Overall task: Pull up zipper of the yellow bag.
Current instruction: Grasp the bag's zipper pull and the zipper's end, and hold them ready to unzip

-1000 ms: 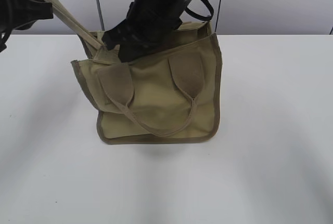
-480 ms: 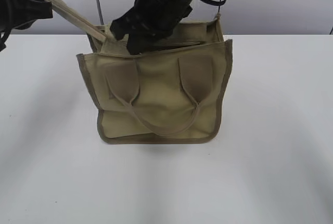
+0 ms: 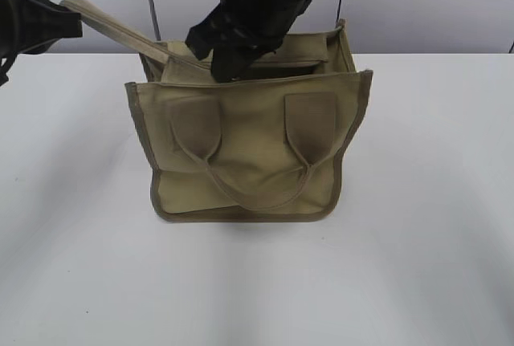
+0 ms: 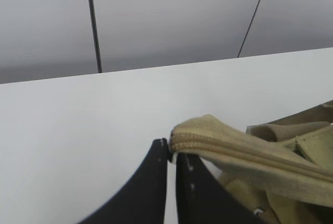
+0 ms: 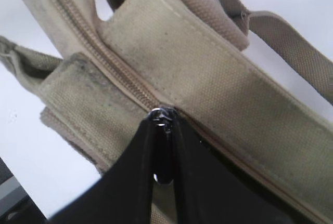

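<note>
The yellow bag [image 3: 249, 145] stands upright on the white table, its front handles hanging down. My left gripper [image 3: 71, 18] is shut on the free end of the zipper tape [image 4: 208, 138] and holds it stretched up and to the left of the bag; its tips show in the left wrist view [image 4: 170, 151]. My right gripper [image 3: 229, 67] is at the bag's top, left of the middle. In the right wrist view it [image 5: 164, 117] is shut on the silver pull tab [image 5: 162, 114] of the zipper [image 5: 99, 52]. The zip teeth behind the tab look closed.
The white table [image 3: 434, 201] spreads around the bag on all sides. A grey wall with dark vertical seams [image 4: 93, 21] stands behind the table. A rear bag handle [image 5: 291, 42] loops off to the right in the right wrist view.
My right gripper has moved to the right along the bag's top with the pull tab. The bag's front panel has straightened and shifted right. The left gripper has held its place.
</note>
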Controlling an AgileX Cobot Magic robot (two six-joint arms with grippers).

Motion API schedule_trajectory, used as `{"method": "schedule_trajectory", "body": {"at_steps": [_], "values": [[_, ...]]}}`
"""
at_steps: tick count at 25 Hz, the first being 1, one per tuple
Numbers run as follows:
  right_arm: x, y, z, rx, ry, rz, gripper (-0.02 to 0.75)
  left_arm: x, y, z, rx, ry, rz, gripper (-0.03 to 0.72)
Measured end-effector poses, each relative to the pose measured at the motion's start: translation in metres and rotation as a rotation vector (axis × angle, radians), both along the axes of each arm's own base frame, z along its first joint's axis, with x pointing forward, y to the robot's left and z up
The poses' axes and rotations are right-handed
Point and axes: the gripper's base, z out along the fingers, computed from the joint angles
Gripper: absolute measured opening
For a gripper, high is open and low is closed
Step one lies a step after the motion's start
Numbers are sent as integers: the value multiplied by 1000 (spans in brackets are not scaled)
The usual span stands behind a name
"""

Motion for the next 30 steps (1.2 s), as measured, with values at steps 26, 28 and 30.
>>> {"method": "schedule_trajectory", "body": {"at_steps": [26,28,30], "values": [[23,-89,27,-159,18,-185,57,-1,0,-2,5,24,2,20],[24,-93,27,-148,26,-198,57,-1,0,-2,5,24,2,20],[25,-94,27,-143,30,-204,57,-1,0,-2,5,24,1,20]]}}
